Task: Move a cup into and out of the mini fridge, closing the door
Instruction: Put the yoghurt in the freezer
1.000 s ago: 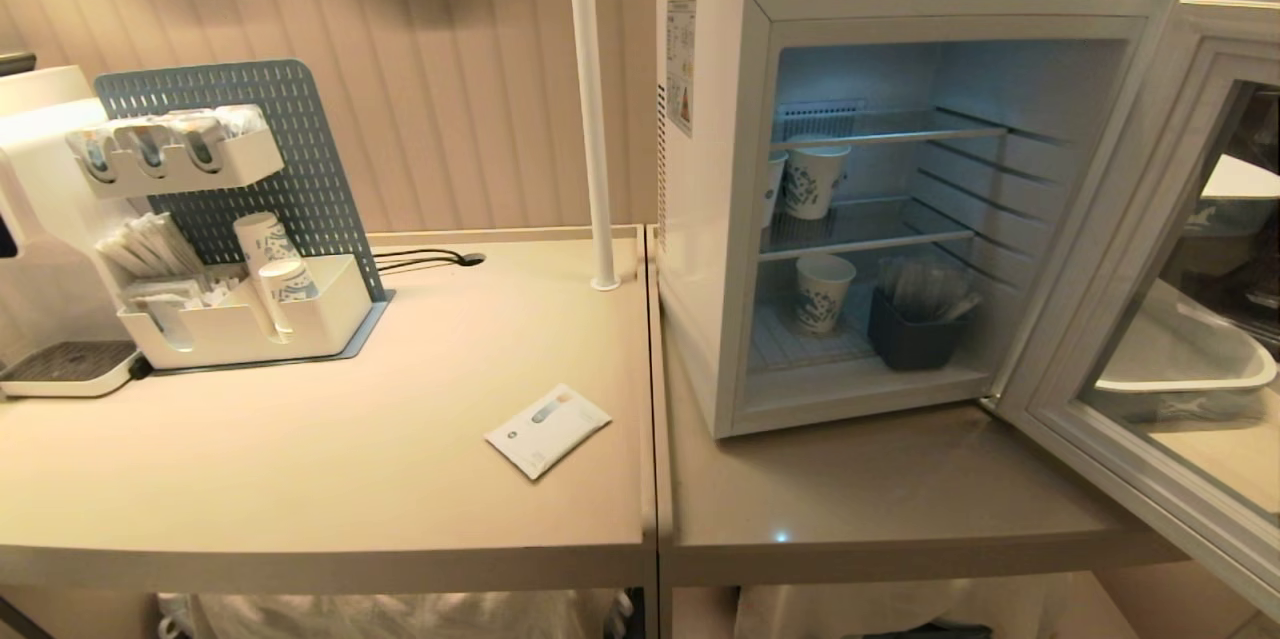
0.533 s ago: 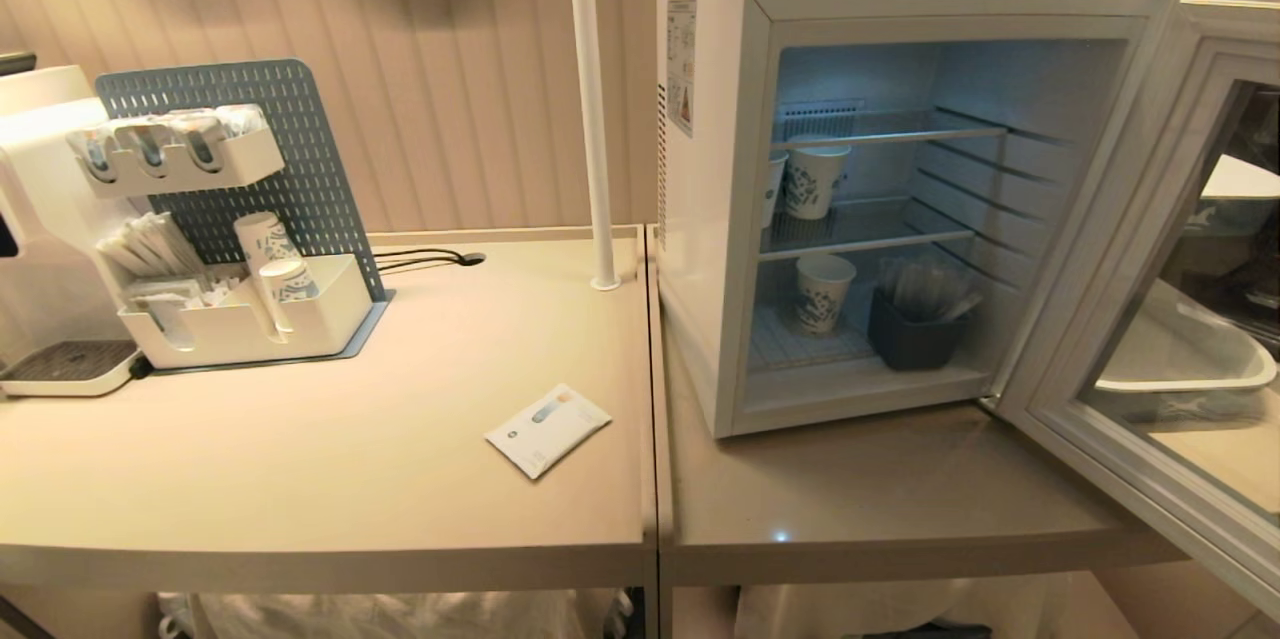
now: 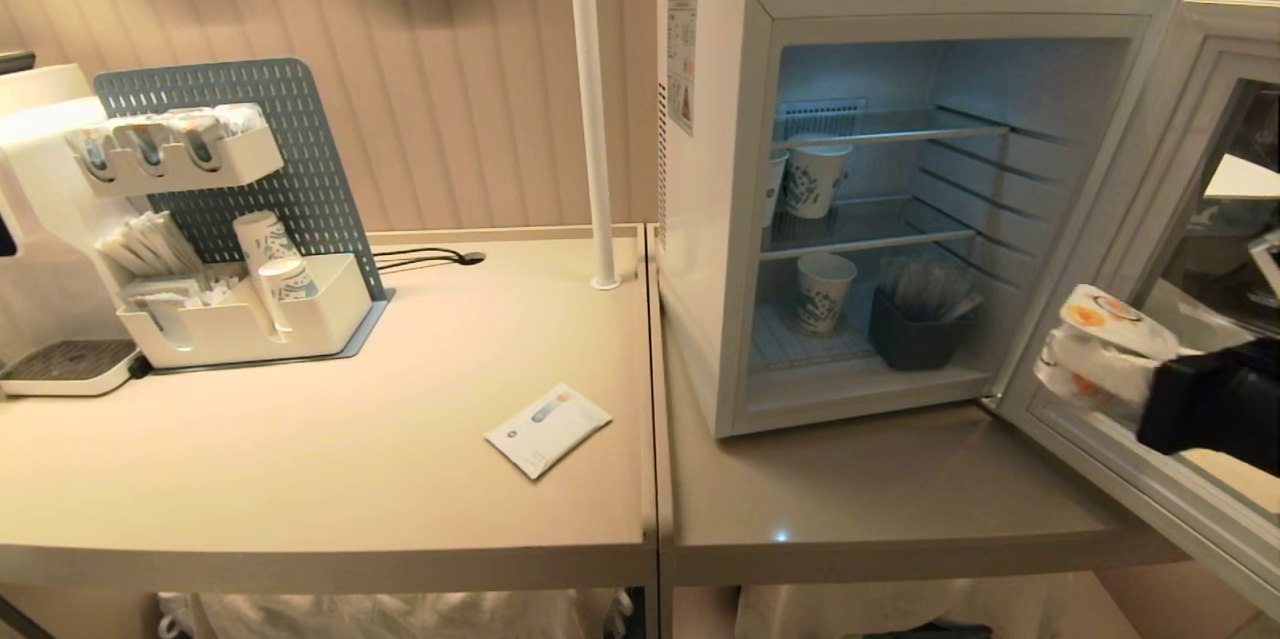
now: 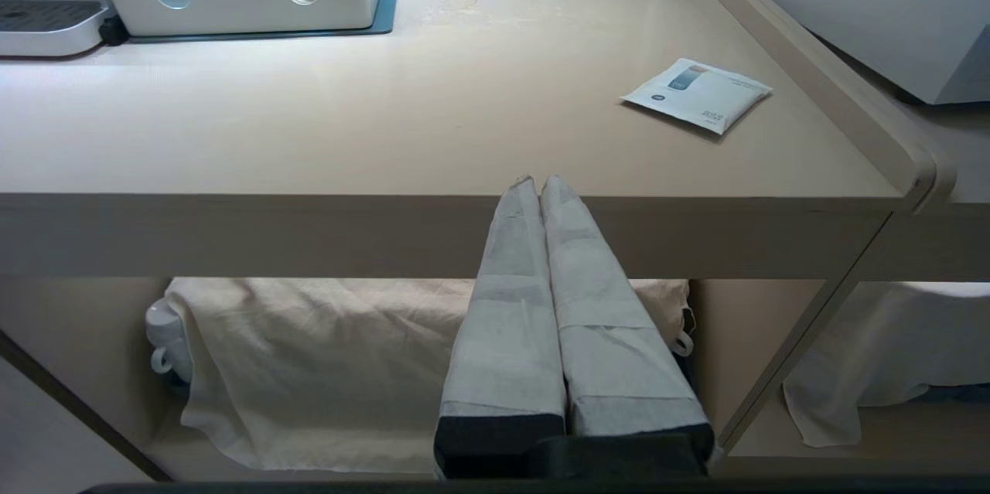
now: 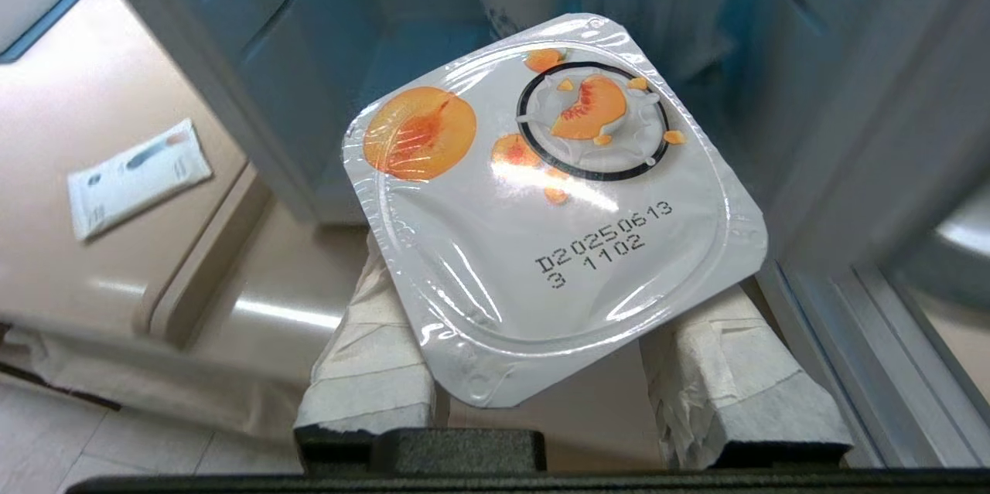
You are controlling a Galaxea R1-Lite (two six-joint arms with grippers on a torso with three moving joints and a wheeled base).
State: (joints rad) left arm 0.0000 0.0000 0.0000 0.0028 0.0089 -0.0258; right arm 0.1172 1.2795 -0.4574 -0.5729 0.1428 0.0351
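Observation:
The mini fridge (image 3: 712,219) stands on the right-hand table with its door (image 3: 1125,219) swung wide open to the right. My right gripper (image 3: 1085,366) reaches in from the right edge, in front of the open door and level with the lowest compartment. It is shut on the cup (image 3: 1108,344), a small white one with a peach-printed foil lid (image 5: 549,200). In the right wrist view, its padded fingers (image 5: 370,359) clasp the cup's sides under the lid. The cup is outside the fridge. My left gripper (image 4: 539,182) is shut and empty, parked below the left table's front edge.
Inside the fridge stand patterned paper cups (image 3: 815,179) (image 3: 823,291) and a dark bin (image 3: 910,337). A white sachet (image 3: 547,429) lies on the left table. A white organiser (image 3: 240,324) with a blue pegboard sits at the far left. A white pole (image 3: 590,119) rises beside the fridge.
My right arm has come into the head view from the right edge, carrying the cup in front of the open door. The fridge, door and left arm have not moved.

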